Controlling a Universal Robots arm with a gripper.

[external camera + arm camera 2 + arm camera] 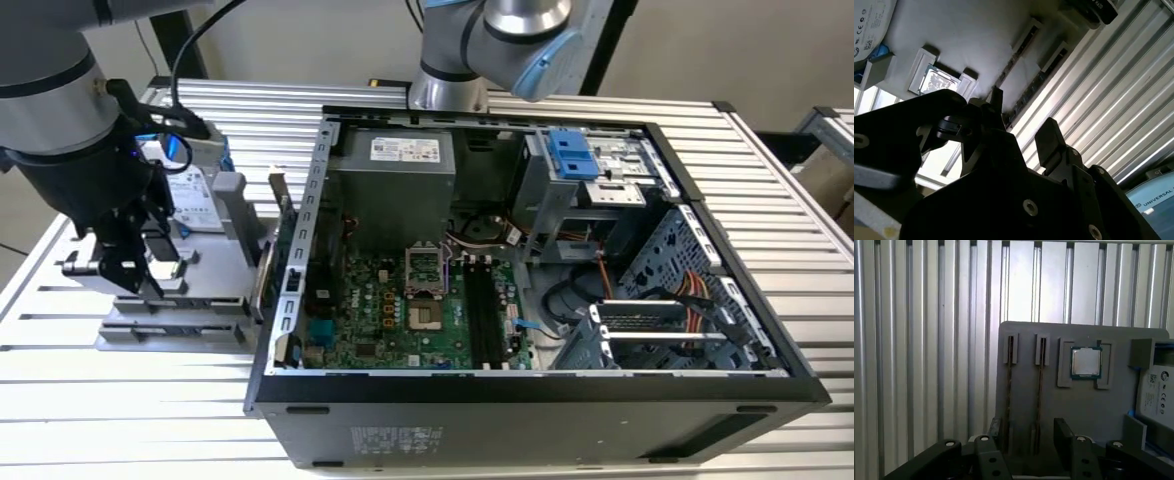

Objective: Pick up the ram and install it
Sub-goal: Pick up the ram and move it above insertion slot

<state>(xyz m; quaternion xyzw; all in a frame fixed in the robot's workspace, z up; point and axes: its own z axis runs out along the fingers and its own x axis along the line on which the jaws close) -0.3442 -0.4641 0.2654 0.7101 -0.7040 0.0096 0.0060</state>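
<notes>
End effector point(1029, 425): fingers spread and pinching nothing; it hangs low over the grey holder point(1079, 410), with its tips on either side of the stick slots in the first wrist view.
Ram: a thin dark ram stick point(1010, 385) stands on edge in one slot of the holder, and a second stick point(1040, 385) stands in the slot just beside it. I cannot tell which of the two is being lined up.
Progress: early, by my reading. No stick is gripped or lifted, so both the pick-up and the install are left to do.
Holder contents: besides the two sticks, a square silver chip point(1086, 362) sits in its own recess near them, and a labelled hard drive point(1156, 390) sits at the holder's edge beyond the chip.
Surface point(441, 100): slatted metal; it carries the holder at the exterior view's left and the computer case point(534, 400) beside it.
Case contents: the case is open and holds the motherboard point(387, 320), a grey power supply box point(394, 170), a blue drive bracket point(570, 155) and orange cables point(694, 290).
Memory slots point(487, 315): long and black on the motherboard; they look empty and lie well apart from the end effector.
</notes>
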